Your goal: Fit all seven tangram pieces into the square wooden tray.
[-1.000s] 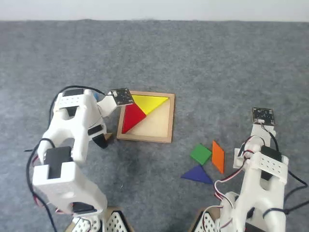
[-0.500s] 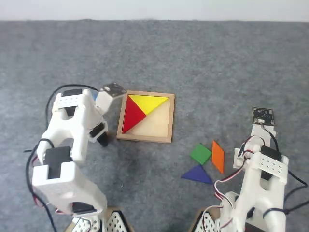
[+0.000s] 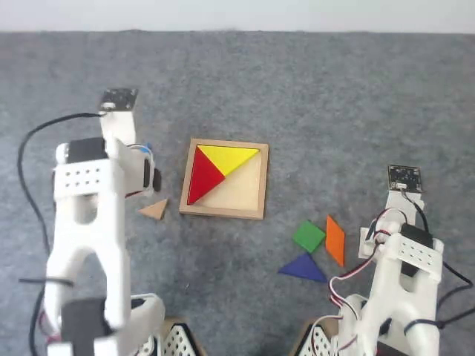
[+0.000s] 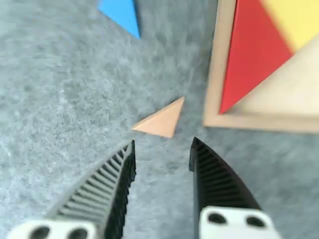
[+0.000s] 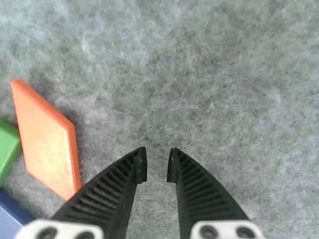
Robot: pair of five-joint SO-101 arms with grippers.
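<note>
Jaws, left: the left gripper [image 4: 162, 144] is partly open with nothing between the jaws. It hangs over the carpet just outside the tray's corner, where the red triangle's tip ends.
Jaws, right: the right gripper [image 5: 157, 152] is parted by a narrow gap and holds nothing. It is well apart from the tray, beyond the loose pieces.
Surface: grey carpet [image 3: 334, 96] covers the whole table.
Room: a pale wall strip [image 3: 237, 15] runs along the carpet's far edge, beyond the tray.
Tray: the square wooden tray [image 3: 221, 211] lies flat between the two arms.
In tray: the red triangle [image 3: 202, 178] and the yellow triangle [image 3: 230, 157] touch along one edge, and the rest of the floor is bare wood.
Beside tray, left arm's side: the tan triangle [image 4: 160, 122] is near the rim, not touching it. The light blue triangle [image 4: 122, 15] lies farther off.
Beside tray, right arm's side: the green square [image 3: 309, 236], orange parallelogram [image 3: 335, 239] and dark blue triangle [image 3: 303, 267] are clustered together.
Left wrist vs high: the wrist view shows the light blue triangle's point plainly, while in the high view the arm covers most of it.
Right wrist vs high: the wrist view shows the thick side edge of the orange parallelogram.
</note>
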